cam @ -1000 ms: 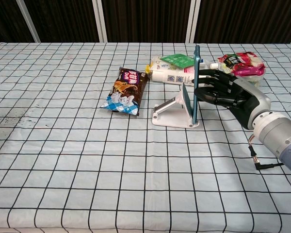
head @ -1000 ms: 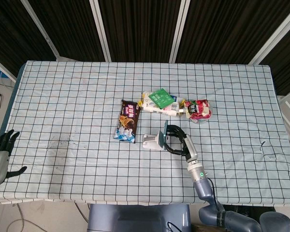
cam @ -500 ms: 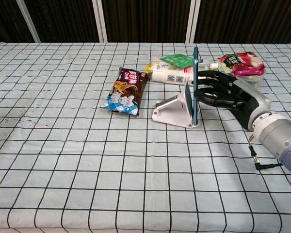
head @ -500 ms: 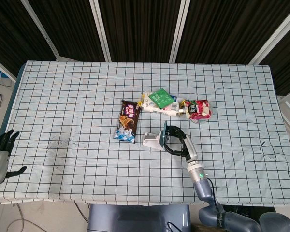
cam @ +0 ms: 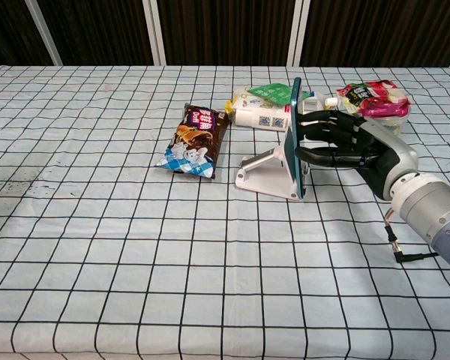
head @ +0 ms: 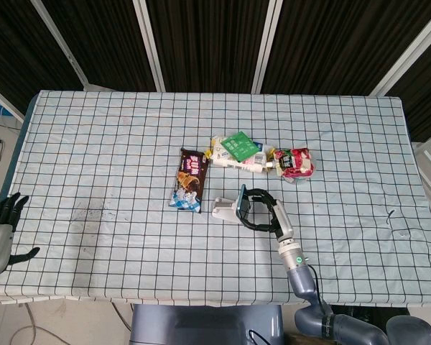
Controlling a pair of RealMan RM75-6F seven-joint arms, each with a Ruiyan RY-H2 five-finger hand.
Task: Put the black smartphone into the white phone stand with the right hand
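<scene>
The white phone stand (cam: 266, 171) sits mid-table, just right of a brown snack bag; in the head view the stand (head: 223, 209) shows as a small white wedge. The black smartphone (cam: 294, 135) stands on edge in the stand, leaning left against its back plate; from above the smartphone (head: 242, 199) is a thin dark sliver. My right hand (cam: 349, 146) reaches in from the right, its fingers (cam: 315, 127) stretched along the phone's right face with the thumb lower down, no longer gripping it. The right hand (head: 264, 210) also shows from above. My left hand (head: 0, 224) hangs off the table's left edge, fingers apart, holding nothing.
A brown snack bag (cam: 193, 140) lies left of the stand. Behind it lie a white bottle with a green packet (cam: 266, 105) and a red pouch (cam: 371, 97). A loose cable (cam: 409, 255) trails under my right wrist.
The phone has tipped from upright to lean left against the stand's back. My right hand followed it slightly left, and the stand shifted a little. The left hand has not moved.
</scene>
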